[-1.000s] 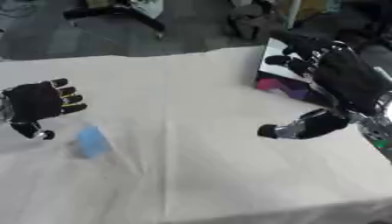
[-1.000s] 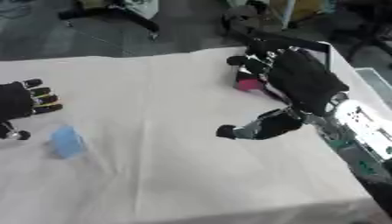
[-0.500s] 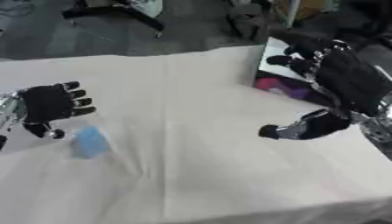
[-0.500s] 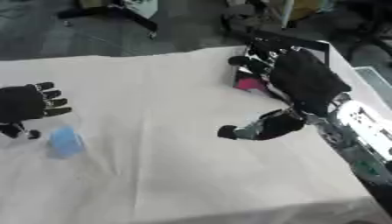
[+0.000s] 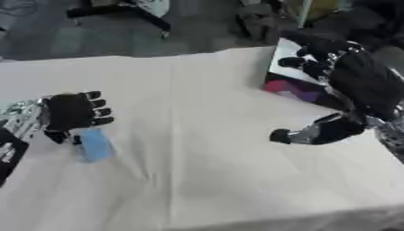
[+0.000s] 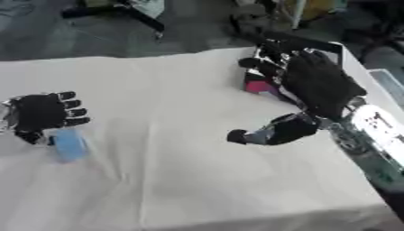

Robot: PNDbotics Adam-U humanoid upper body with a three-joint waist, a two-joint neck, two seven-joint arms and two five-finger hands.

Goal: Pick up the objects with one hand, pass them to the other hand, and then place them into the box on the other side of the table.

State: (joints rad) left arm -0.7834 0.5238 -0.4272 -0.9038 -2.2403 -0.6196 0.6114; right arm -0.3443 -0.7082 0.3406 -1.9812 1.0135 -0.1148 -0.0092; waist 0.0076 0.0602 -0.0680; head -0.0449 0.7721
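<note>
Here, each item is listed outward from the hands.

Left hand (image 5: 71, 113): seen at about 9 o'clock in the views, back of the hand facing up, fingers spread and only slightly bent; nothing is held. Its lower edge and thumb are placed just above the blue object, and whether they touch it cannot be told.

Right hand (image 6: 315, 88): seen at about 2 o'clock, raised over the table with the back turned toward the camera; the fingers are extended toward 11 o'clock and the thumb is stretched out toward 8 o'clock. It is relaxed and empty.

Blue object (image 5: 95, 144): a small light-blue, roughly rectangular item, laid flat on the cloth at about 8 o'clock, directly at 6 o'clock of the left hand. What it is cannot be made out.

Box (image 5: 293, 67): set at the table's far right edge, about 1 o'clock, partly covered by the right hand. A pale wall is shown on its near-left side.

Pink pattern (image 5: 289, 89): a pink and purple shape is seen on the box's near outer side, just at 9 o'clock of the right hand's wrist area.

Table (image 5: 197, 171): covered with a cream cloth, marked by faint creases running from 12 to 6 o'clock.

Surroundings: a dark floor and chair bases are shown beyond the far edge at 12 o'clock.
</note>
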